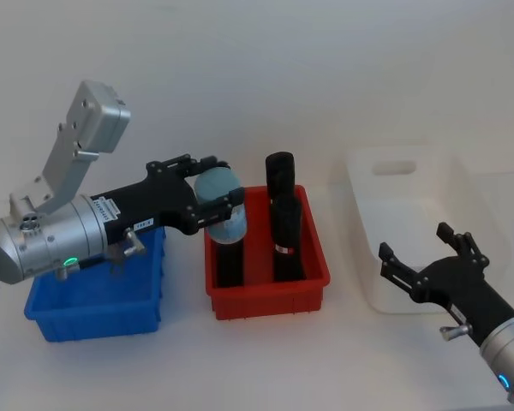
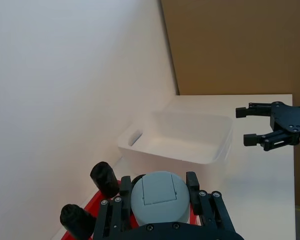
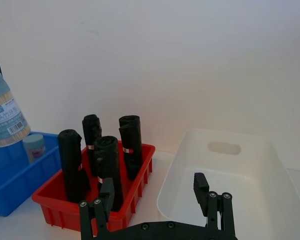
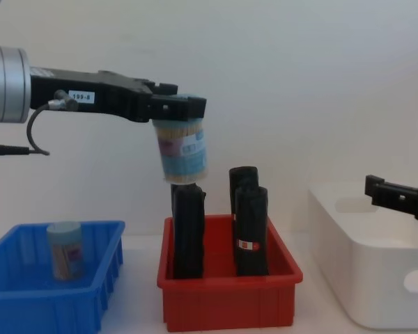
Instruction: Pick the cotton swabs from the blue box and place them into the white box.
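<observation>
The left gripper [image 1: 222, 183] is clamped on 1 cotton swabs jar [image 4: 183, 154], held in the air above the 1 red bin [image 4: 226, 304] and its 4 upright black rolls [image 3: 70, 160]. 1 second jar [image 4: 65, 249] stands in the blue box [image 4: 50, 310]. The right gripper [image 1: 416, 242] hangs with fingers spread in front of the white box [image 4: 377, 292].
</observation>
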`<state>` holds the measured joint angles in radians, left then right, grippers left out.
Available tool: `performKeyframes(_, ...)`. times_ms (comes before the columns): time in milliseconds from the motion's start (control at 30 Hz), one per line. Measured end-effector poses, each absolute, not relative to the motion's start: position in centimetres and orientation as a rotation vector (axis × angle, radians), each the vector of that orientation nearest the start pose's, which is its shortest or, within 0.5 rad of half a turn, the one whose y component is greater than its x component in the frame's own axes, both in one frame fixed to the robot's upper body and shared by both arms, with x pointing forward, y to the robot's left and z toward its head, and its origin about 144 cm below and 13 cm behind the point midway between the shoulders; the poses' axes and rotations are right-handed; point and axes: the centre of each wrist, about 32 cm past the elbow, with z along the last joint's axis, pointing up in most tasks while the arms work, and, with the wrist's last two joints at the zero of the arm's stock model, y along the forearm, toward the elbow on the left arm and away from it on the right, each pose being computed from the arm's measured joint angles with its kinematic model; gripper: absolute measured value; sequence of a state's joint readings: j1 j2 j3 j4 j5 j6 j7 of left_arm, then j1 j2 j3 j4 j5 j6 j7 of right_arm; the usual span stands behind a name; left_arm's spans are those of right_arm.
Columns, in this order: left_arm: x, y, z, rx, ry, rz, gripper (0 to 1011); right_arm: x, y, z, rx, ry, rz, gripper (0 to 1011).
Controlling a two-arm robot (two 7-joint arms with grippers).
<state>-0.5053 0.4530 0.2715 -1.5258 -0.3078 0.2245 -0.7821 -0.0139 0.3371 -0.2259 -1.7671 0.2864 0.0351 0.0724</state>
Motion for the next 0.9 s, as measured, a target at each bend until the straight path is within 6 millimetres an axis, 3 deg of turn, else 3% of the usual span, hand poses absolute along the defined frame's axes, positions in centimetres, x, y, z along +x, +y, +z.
performKeyframes(400, 56.5, 28.3, 131.7, 0.152, -0.216, 0.568, 669, 44.8, -23.5, 119.7, -0.002, -0.093, -1.138, 1002)
performKeyframes(900, 56.6, 28.1, 132.0, 0.150, -0.217, 0.544, 669, 46.3, -22.7, 122.0, -0.056, -0.154, -0.932, 1001)
